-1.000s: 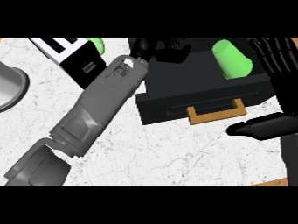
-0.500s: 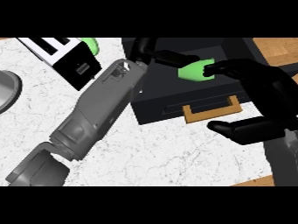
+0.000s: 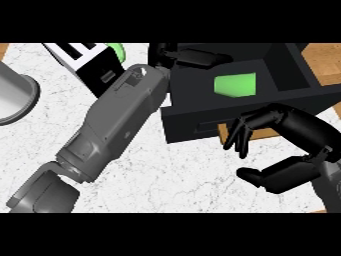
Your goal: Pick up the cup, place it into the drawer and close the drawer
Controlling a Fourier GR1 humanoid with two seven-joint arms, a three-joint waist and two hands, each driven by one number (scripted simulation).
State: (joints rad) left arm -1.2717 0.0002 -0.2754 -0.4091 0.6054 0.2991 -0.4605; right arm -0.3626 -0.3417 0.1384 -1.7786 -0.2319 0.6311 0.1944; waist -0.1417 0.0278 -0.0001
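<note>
White marble bench point(image 3: 165, 170) with several things on it

A grey metal cylinder point(image 3: 3, 92) stands at the left edge, a black-and-white box point(image 3: 84, 62) at the far side, and a black open-topped drawer point(image 3: 191, 117) toward the right.

Green cup point(image 3: 236, 85) down inside the open black drawer point(image 3: 202, 122).

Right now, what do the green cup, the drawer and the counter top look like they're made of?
The cup: likely plastic, plain matte bright green, no gloss. The drawer: black, matte, flat panels, perhaps painted wood or plastic; unclear. The counter top: looks like white marble or stone, from its fine grey veins.
</note>
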